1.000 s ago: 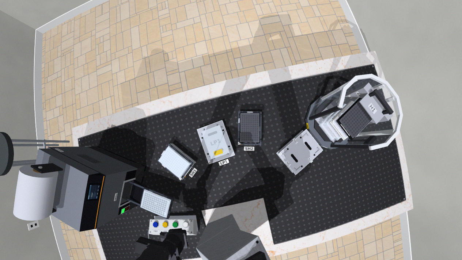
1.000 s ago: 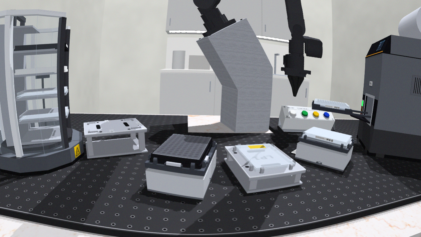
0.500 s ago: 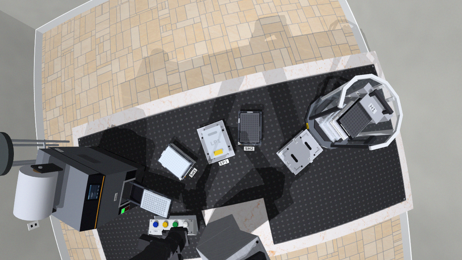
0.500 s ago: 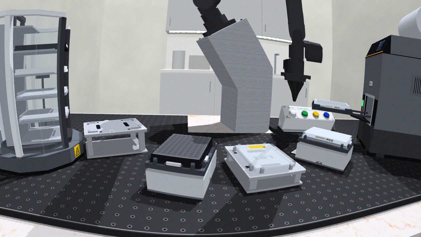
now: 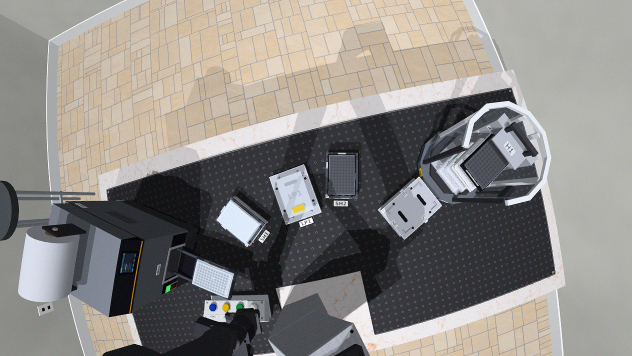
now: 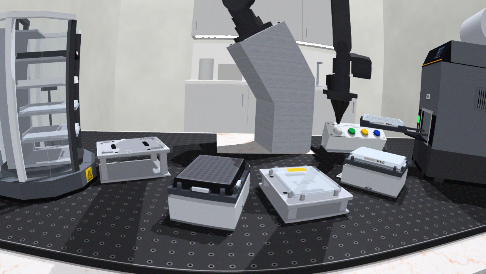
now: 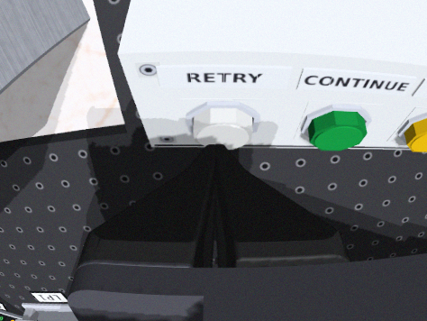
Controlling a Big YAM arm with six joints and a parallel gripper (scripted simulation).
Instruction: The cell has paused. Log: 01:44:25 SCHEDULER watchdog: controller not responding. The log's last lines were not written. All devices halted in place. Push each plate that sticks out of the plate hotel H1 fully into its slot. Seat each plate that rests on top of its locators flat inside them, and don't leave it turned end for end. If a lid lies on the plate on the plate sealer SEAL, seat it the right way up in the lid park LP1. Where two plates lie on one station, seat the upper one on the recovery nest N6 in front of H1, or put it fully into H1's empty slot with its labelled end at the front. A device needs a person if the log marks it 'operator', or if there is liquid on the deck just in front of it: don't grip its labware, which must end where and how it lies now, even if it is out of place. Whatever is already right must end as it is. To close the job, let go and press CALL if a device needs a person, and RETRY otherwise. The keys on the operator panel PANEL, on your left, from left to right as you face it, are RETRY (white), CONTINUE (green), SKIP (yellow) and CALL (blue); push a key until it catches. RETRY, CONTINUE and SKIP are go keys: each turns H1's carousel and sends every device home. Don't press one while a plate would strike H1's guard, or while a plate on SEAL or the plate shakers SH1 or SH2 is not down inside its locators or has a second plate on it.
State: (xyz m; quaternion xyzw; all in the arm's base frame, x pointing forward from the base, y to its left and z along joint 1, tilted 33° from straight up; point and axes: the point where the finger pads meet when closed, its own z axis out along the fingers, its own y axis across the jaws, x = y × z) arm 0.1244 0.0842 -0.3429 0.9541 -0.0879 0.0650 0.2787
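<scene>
My gripper [image 6: 338, 119] is shut and empty, its tip pointing down right at the white RETRY key [image 7: 221, 124] on the operator panel PANEL [image 6: 353, 136]; it also shows in the wrist view [image 7: 217, 153] and from above [image 5: 247, 314]. The green CONTINUE key [image 7: 336, 128] sits beside it. A white plate [image 5: 213, 277] lies on SEAL's tray with no lid on it. A clear lid [image 6: 306, 181] with a yellow tag sits in LP1. A white plate [image 6: 378, 158] lies on SH1 and a black plate [image 6: 210, 170] on SH2. N6 [image 6: 132, 147] is bare. H1 [image 5: 484, 154] holds several plates inside its guard.
The sealer body [image 6: 452, 112] stands right of the panel. The grey robot pedestal [image 6: 278, 88] rises just left of the panel. The foil roll [image 5: 46, 265] sits behind the sealer.
</scene>
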